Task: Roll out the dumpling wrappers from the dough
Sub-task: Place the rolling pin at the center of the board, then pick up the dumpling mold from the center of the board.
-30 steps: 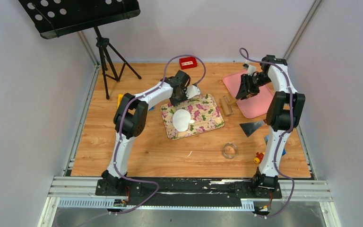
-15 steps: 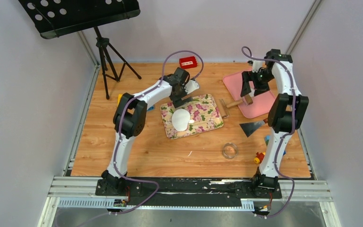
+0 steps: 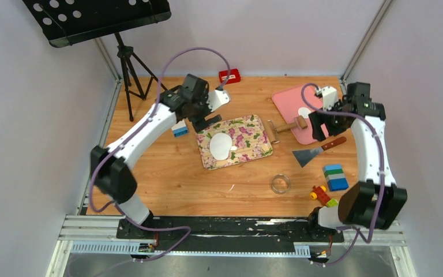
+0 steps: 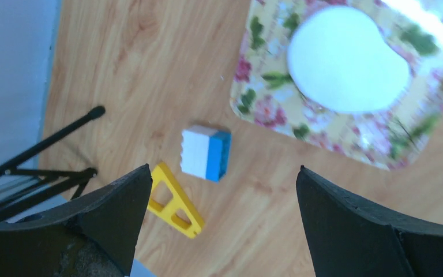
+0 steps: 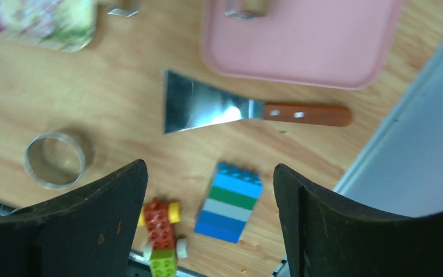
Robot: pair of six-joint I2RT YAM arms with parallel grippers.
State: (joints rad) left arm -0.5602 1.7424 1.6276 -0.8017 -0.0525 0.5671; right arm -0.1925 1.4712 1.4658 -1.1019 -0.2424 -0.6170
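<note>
The flattened white oval sheet of dough (image 3: 221,145) lay on the floral rectangular mat (image 3: 254,151) mid-table. The left gripper (image 4: 223,168) hung wide open and empty over the wood just left of the mat, above a white-and-blue block (image 4: 206,153). The right gripper (image 5: 209,164) stood open, holding nothing, above the wooden-handled metal scraper (image 5: 207,109) just near of the pink tray (image 5: 300,40).

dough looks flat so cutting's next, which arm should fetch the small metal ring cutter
Right, probably. The small metal ring cutter lies right of centre, within the open right gripper's view; the left gripper hangs just left of centre.
</note>
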